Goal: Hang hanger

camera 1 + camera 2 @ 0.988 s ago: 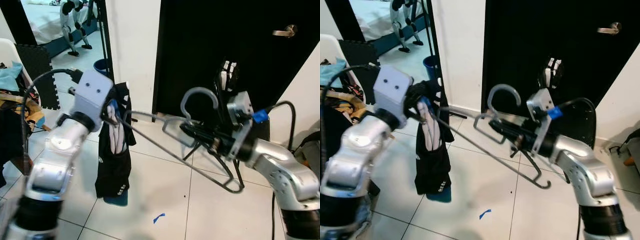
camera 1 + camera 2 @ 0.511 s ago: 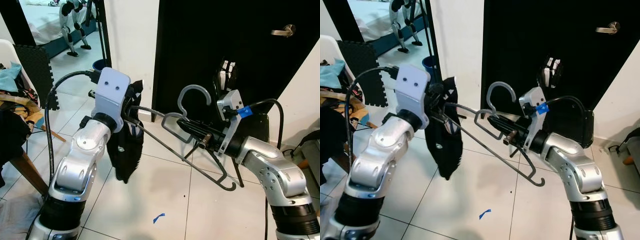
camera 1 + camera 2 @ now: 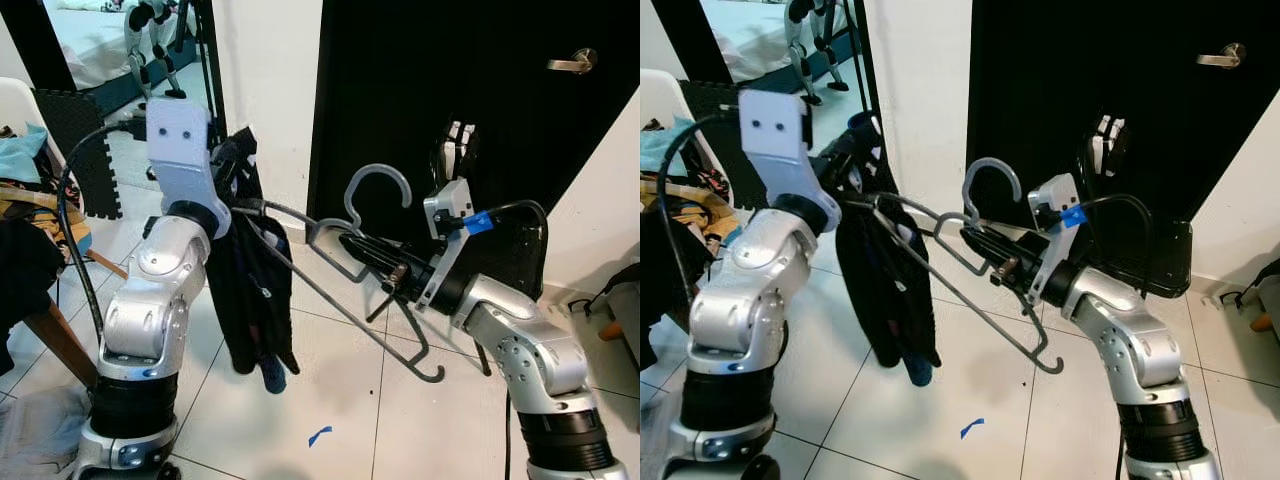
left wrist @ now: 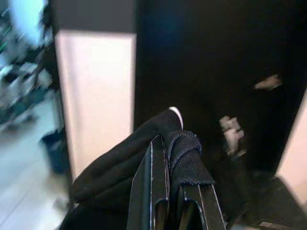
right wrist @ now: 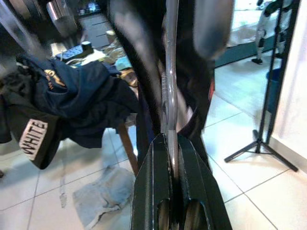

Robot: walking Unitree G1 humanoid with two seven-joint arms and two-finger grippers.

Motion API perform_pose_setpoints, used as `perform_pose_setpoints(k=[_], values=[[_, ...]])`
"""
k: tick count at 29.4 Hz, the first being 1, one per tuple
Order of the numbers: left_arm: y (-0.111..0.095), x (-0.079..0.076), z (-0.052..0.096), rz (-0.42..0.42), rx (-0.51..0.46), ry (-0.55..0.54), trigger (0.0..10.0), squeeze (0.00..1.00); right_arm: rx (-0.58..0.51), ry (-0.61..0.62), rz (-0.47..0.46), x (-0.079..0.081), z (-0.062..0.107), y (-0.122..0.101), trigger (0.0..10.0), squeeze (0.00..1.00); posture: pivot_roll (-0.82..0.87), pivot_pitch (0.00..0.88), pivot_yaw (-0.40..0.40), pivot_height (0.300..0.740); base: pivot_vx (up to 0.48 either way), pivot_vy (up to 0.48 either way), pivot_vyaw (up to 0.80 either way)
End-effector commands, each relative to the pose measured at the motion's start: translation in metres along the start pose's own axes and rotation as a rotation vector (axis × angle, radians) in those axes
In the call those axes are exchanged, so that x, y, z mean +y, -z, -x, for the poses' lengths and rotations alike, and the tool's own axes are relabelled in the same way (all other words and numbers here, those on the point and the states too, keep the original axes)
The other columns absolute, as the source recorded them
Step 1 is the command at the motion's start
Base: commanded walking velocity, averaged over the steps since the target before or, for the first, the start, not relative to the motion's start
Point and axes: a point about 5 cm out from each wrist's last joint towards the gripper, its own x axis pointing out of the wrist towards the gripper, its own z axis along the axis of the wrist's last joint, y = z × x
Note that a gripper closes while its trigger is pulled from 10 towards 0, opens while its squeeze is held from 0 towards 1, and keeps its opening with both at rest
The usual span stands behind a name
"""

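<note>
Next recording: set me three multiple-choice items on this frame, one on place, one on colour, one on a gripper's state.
1. Where does the dark garment hang?
A. from the hanger's end by the left gripper
B. on the door handle
C. flat on the floor

2. What colour is the hanger?
A. red
B. grey
C. yellow

3. What is the right gripper doing?
A. hanging open
B. gripping a towel
C. clamped on the hanger

Answers: 1 A, it droops beside the left arm. 2 B, the hook and bars are grey. 3 C, its fingers close on the hanger below the hook.

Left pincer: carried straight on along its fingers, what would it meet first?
Judging by its wrist view, the left pincer, shut on the black garment, points at the black door; depth is unclear.
</note>
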Motion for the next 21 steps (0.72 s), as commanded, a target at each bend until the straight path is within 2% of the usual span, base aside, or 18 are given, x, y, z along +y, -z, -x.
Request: perform_pose_setpoints(k=[1,12,13,14,16,18,20,21], values=[[-0.02,-0.005,-0.001,0.003,-0.091,0.036,10.0,0.0,0.014,-0.025,0.001,0.006,-0.002,0.006,10.0,0.0,-0.05,0.085,-0.011,0.74,0.0,0.0,0.0],[-0.037,-0.008,-0.003,-0.003,-0.148,0.069,10.0,0.0,0.042,-0.046,-0.006,0.014,-0.006,0.017,10.0,0.0,-0.05,0.08,-0.01,0.74,0.0,0.0,0.0],[-0.034,-0.012,-0.002,-0.042,-0.135,0.101,10.0,0.0,0.034,-0.043,-0.012,0.013,-0.007,0.016,10.0,0.0,-0.05,0.08,-0.009,0.74,0.0,0.0,0.0],[-0.034,-0.012,-0.002,-0.042,-0.135,0.101,10.0,0.0,0.034,-0.043,-0.012,0.013,-0.007,0.016,10.0,0.0,-0.05,0.08,-0.009,0.74,0.0,0.0,0.0],[-0.024,-0.015,0.001,-0.159,-0.092,0.152,10.0,0.0,0.001,-0.043,-0.032,0.013,-0.008,0.013,10.0,0.0,-0.05,0.079,-0.01,0.74,0.0,0.0,0.0],[-0.022,-0.015,0.002,-0.188,-0.081,0.162,10.0,0.0,-0.007,-0.043,-0.036,0.013,-0.008,0.012,10.0,0.0,-0.05,0.079,-0.01,0.74,0.0,0.0,0.0],[-0.015,-0.008,0.004,-0.285,-0.04,0.162,10.0,0.0,-0.082,-0.057,-0.085,0.014,-0.008,0.002,10.0,0.0,-0.05,0.078,-0.009,0.74,0.0,0.0,0.0],[-0.015,-0.008,0.004,-0.285,-0.04,0.162,10.0,0.0,-0.082,-0.057,-0.085,0.014,-0.008,0.002,10.0,0.0,-0.05,0.078,-0.009,0.74,0.0,0.0,0.0]])
